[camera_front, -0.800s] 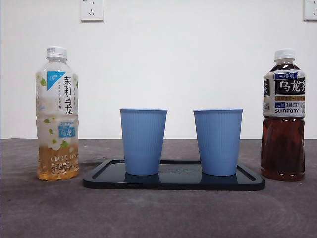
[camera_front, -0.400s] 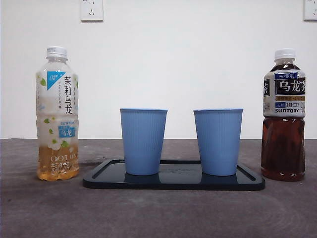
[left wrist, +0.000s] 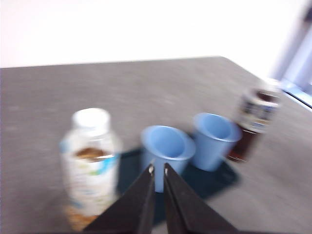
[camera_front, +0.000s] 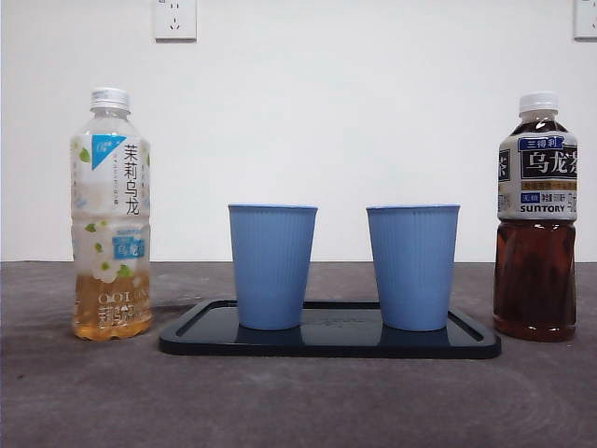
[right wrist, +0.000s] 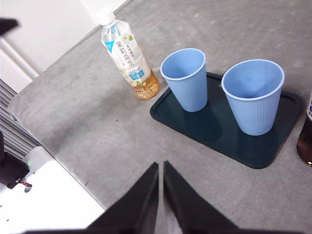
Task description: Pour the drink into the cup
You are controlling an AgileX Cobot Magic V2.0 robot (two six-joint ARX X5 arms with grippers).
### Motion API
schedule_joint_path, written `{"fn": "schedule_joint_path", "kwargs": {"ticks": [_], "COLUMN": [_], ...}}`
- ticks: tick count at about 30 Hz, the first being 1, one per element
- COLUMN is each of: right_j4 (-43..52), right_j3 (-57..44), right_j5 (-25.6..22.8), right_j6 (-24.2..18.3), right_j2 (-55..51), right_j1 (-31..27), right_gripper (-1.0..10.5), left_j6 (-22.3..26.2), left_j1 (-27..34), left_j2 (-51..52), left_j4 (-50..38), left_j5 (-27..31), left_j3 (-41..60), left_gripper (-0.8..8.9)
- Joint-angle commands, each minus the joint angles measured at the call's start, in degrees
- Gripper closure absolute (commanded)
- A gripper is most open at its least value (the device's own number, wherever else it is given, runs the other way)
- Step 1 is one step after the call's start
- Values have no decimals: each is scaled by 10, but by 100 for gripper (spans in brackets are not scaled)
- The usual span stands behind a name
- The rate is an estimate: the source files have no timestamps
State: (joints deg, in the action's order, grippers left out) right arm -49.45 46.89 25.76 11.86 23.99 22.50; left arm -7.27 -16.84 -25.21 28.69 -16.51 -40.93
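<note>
Two blue paper cups (camera_front: 271, 265) (camera_front: 412, 266) stand upright on a dark tray (camera_front: 328, 343). A pale jasmine-tea bottle with a white cap (camera_front: 111, 217) stands left of the tray, about a quarter full. A dark oolong bottle (camera_front: 535, 219) stands right of it. Neither gripper shows in the front view. My left gripper (left wrist: 158, 169) is shut and empty, raised in front of the pale bottle (left wrist: 91, 161) and the cups (left wrist: 167, 148); its view is blurred. My right gripper (right wrist: 160, 165) is shut and empty, above bare table in front of the tray (right wrist: 229, 131).
The table (camera_front: 298, 401) is grey-brown with a white wall behind. The right wrist view shows the table's edge (right wrist: 53, 161) and a white surface beyond it near the pale bottle's side.
The front view has shifted slightly; the bottles, cups and tray stand as before. No arm has entered that view.
</note>
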Motion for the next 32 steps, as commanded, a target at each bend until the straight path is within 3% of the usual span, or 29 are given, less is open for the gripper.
{"fn": "schedule_joint_path", "kwargs": {"ticks": [1, 8, 12, 20, 32], "right_j4": [6, 6, 6, 6, 6], "right_j3": [8, 8, 8, 8, 8], "right_j5": [2, 2, 1, 1, 1], "right_j6": [1, 1, 1, 1, 1], "right_j2": [2, 2, 2, 2, 2], "right_j1": [3, 3, 3, 3, 3], "right_gripper": [934, 934, 934, 934, 934], "left_j6": [36, 31, 18, 16, 17], "left_j1": [52, 121, 140, 150, 150], "left_j2": [50, 147, 192, 250, 250], "left_j4": [-61, -185, -213, -211, -180], "left_j5": [2, 47, 89, 153, 156], "left_j3": [96, 280, 344, 398, 402], "left_gripper": [786, 786, 786, 786, 786]}}
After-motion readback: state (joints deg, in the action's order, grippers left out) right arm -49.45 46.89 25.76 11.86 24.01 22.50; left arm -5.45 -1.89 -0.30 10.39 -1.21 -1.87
